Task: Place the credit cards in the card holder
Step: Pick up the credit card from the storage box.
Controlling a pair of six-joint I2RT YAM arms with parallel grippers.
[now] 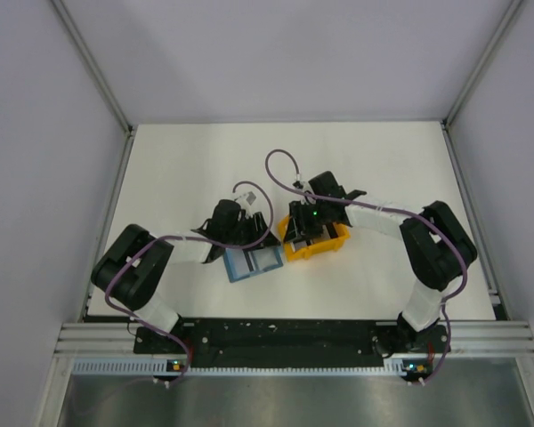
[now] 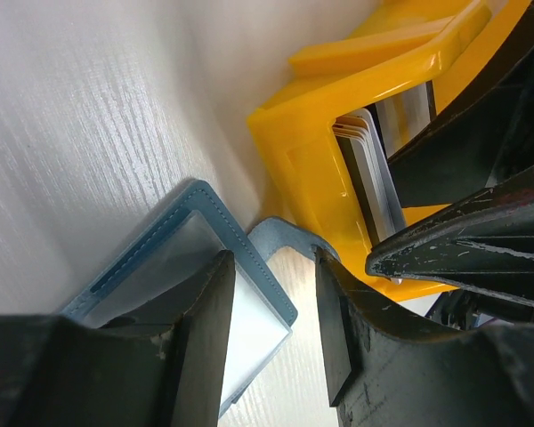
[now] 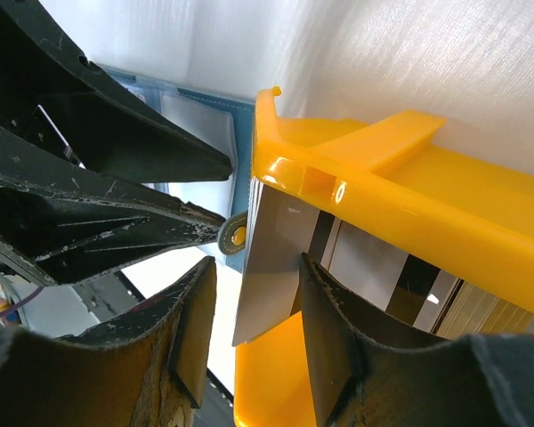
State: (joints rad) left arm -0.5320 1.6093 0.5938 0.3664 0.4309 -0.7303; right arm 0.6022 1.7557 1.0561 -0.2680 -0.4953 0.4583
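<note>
1. White table (image 1: 205, 160), pale grey walls (image 1: 294, 53) on three sides.
2. Card holder (image 1: 252, 261) lying open and flat near table centre, right edge touching orange rack (image 1: 325, 246).
3. Left gripper (image 1: 254, 238) down on card holder's far edge. Wrist view: jaws part-way open, one finger over clear pocket, the other just past stitched edge. Nothing visibly clamped.
4. Credit cards (image 2: 369, 173) standing on edge, stacked in rack slot, just beside card holder's corner, off to the side of left gripper.
5. Right gripper (image 3: 258, 334) reaching into rack, jaws apart, a stack of cards between the fingers. Not pinched, only straddled.
6. Both grippers close together over the rack/card holder seam.
</note>
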